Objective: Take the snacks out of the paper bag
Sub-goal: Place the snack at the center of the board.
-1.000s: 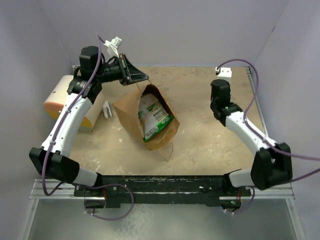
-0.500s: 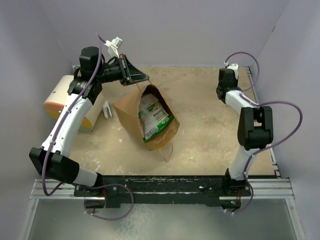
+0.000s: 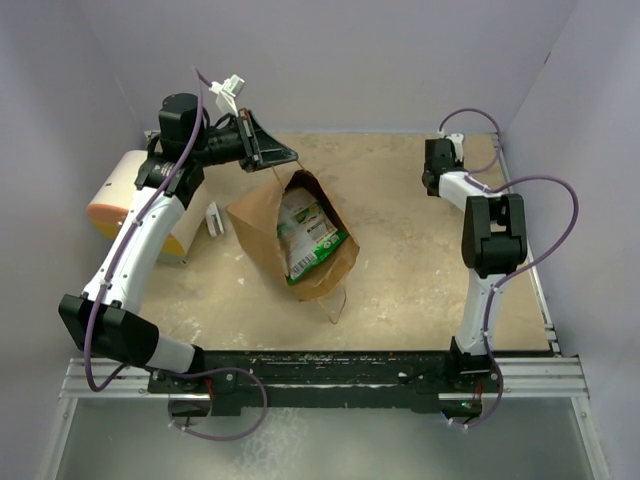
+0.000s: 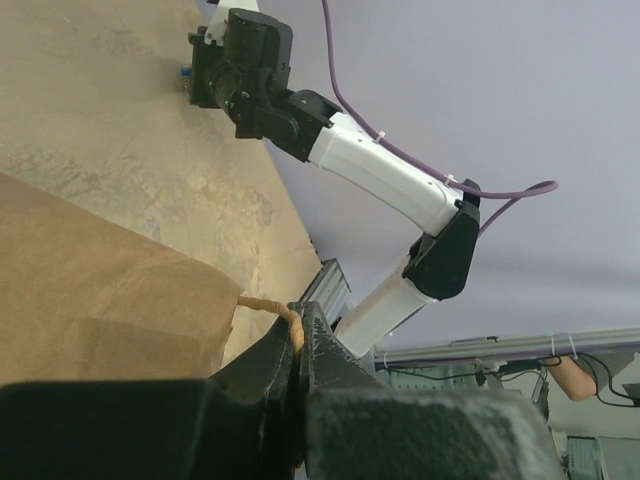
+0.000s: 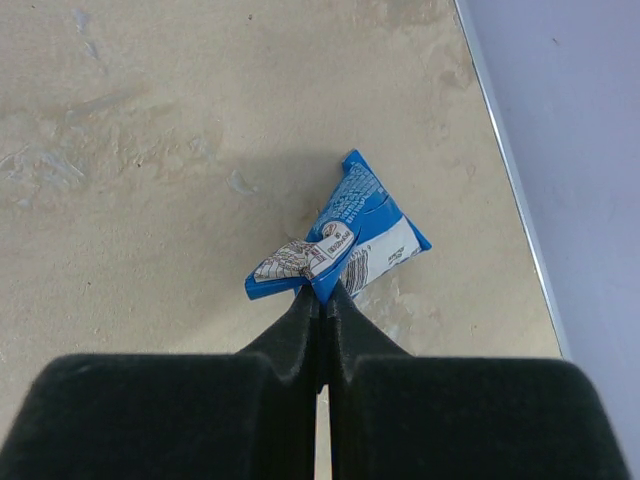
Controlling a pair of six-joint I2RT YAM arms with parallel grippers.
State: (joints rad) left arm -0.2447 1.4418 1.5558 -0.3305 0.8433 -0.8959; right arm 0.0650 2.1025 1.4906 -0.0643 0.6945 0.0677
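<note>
The brown paper bag (image 3: 262, 225) lies tilted on the table with its mouth open toward me. A green-white snack packet (image 3: 308, 235) shows inside it. My left gripper (image 3: 277, 156) is shut on the bag's twisted paper handle (image 4: 268, 303) and holds it up at the bag's far edge. In the left wrist view the bag (image 4: 90, 290) fills the lower left. My right gripper (image 5: 322, 292) is shut on a corner of a small blue snack packet (image 5: 365, 225), low over the table near its right edge. In the top view the right gripper (image 3: 433, 180) is at the far right.
A cream cylinder with an orange end (image 3: 115, 195) lies at the left behind my left arm. A small white block (image 3: 214, 218) stands beside the bag. The table's right rim (image 5: 505, 160) and the purple wall run close to the blue packet.
My right arm has lowered its gripper close to the table and turned it. The left gripper and the bag have not moved.
</note>
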